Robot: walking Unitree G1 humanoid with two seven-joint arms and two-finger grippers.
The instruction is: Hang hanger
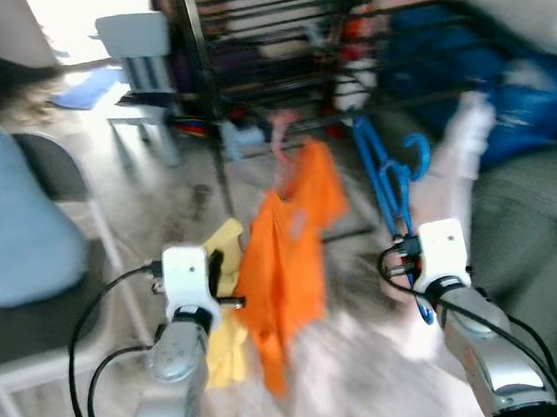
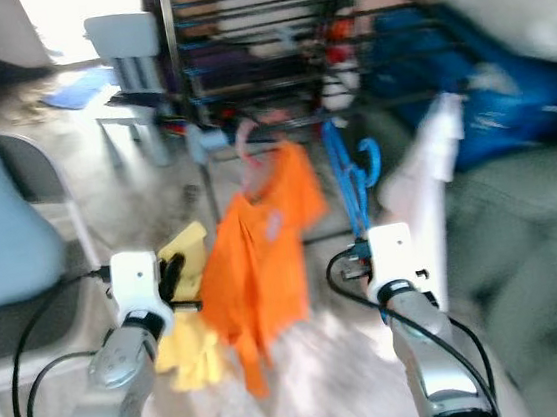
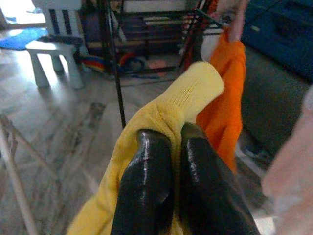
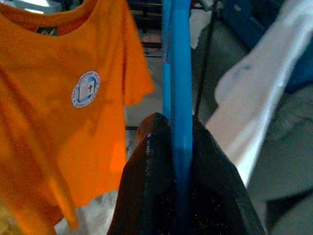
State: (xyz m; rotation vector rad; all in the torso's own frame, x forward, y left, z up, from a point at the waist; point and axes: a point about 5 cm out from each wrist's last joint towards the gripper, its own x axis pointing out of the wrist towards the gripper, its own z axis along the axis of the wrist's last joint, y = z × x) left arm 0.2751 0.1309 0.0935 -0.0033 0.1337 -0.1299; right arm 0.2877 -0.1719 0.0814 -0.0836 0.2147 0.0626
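My right gripper (image 4: 172, 123) is shut on a blue hanger (image 4: 177, 68), which I hold upright with its hook (image 1: 415, 156) toward the black rack (image 1: 278, 29). An orange T-shirt (image 1: 289, 253) hangs between my arms on a pink hanger (image 1: 280, 133) from that rack. It also fills one side of the right wrist view (image 4: 63, 98). My left gripper (image 3: 176, 134) is shut on a yellow cloth (image 3: 188, 95), which droops beside the orange shirt (image 1: 227, 330). The head views are blurred.
A grey-blue chair (image 1: 9, 229) stands close at my left. A small white chair (image 1: 137, 69) is farther back. A white garment (image 1: 455, 163) hangs at the right, with blue fabric (image 1: 463, 62) and a grey sofa (image 1: 544, 239) behind it.
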